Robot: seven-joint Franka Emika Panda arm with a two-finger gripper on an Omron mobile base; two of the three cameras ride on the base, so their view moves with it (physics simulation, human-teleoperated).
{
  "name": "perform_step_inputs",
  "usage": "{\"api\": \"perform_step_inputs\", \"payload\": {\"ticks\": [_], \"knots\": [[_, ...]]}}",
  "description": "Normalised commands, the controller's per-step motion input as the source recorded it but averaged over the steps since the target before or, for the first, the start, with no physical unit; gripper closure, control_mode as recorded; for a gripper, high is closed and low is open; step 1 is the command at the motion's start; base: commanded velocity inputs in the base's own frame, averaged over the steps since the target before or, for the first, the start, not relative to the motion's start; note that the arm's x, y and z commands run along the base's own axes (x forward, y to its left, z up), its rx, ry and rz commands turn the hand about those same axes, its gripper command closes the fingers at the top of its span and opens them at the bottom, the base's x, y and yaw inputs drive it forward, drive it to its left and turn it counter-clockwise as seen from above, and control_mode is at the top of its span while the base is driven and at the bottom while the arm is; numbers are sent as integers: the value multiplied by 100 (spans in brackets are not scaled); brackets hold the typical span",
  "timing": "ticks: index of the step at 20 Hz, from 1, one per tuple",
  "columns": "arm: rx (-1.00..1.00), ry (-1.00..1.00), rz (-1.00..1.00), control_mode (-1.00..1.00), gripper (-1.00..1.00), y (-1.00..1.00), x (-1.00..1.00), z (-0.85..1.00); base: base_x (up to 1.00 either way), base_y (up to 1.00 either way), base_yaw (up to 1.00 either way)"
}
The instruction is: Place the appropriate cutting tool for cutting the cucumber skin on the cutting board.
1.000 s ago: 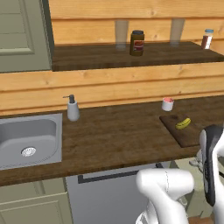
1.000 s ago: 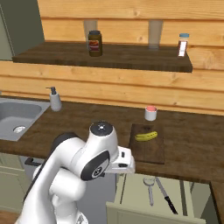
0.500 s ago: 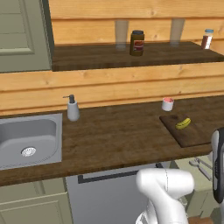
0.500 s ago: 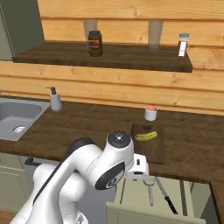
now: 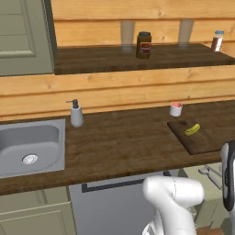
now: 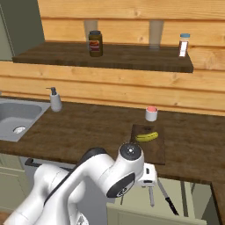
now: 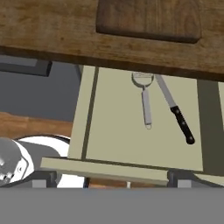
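Hand view: the pincer (image 7: 109, 178) stands wide open, empty, its two dark tips low over the front edge of an open drawer (image 7: 109, 135). In the drawer a peeler (image 7: 145, 98) and a black-handled knife (image 7: 176, 110) lie side by side, apart. Beyond, at the tabletop's (image 6: 88, 127) front, sits the cutting board (image 6: 153, 147) with the cucumber (image 6: 146, 136) on its far part. A small red-topped cup (image 6: 151, 113) stands just behind the board.
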Motion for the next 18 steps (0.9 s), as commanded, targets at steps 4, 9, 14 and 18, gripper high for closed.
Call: {"api": "perform_step_inputs", "payload": {"ticks": [4,9,14,18], "knots": [[2,6,0,-100,-100,-19,52,0,0,0,0],[5,14,0,-100,-100,-47,68,0,0,0,0],[2,6,0,-100,-100,-25,20,2,0,0,0],[0,0,0,-100,-100,-9,-3,-34,0,0,0]]}}
